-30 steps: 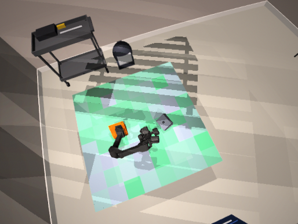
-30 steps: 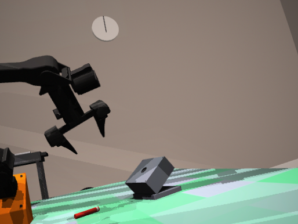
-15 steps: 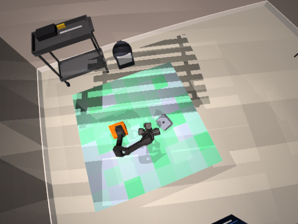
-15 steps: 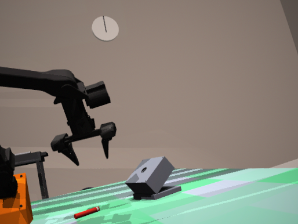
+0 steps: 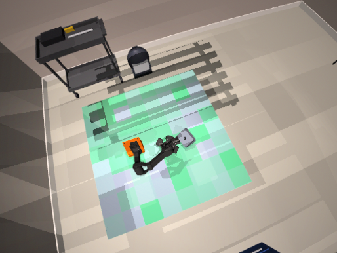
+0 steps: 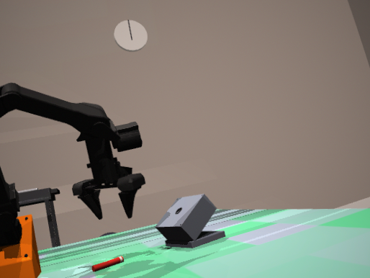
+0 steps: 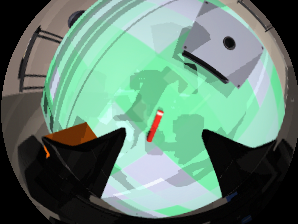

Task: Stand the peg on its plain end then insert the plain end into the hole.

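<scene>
A red peg point(image 6: 108, 263) point(image 7: 155, 126) lies on its side on the patchwork surface. Its white band is at the end nearer the panel; its plain end points away from it. In the top view the peg cannot be made out near the arm. A grey sloped panel point(image 5: 189, 134) point(image 6: 170, 220) point(image 7: 210, 37) stands on a dark foot, with one dark hole point(image 5: 185, 138) point(image 6: 178, 211) point(image 7: 229, 43) in its face. My gripper point(image 6: 115, 218) point(image 7: 165, 132) is open and empty, pointing down well above the surface. In the wrist view the peg shows between the two fingers.
The arm's orange base point(image 5: 128, 151) point(image 6: 32, 235) point(image 7: 80, 131) stands on the green patchwork surface point(image 5: 197, 177). The panel is on the side of the gripper away from the base. A dark cart point(image 5: 70, 46) and a dark domed bin point(image 5: 138, 55) stand beyond the patchwork.
</scene>
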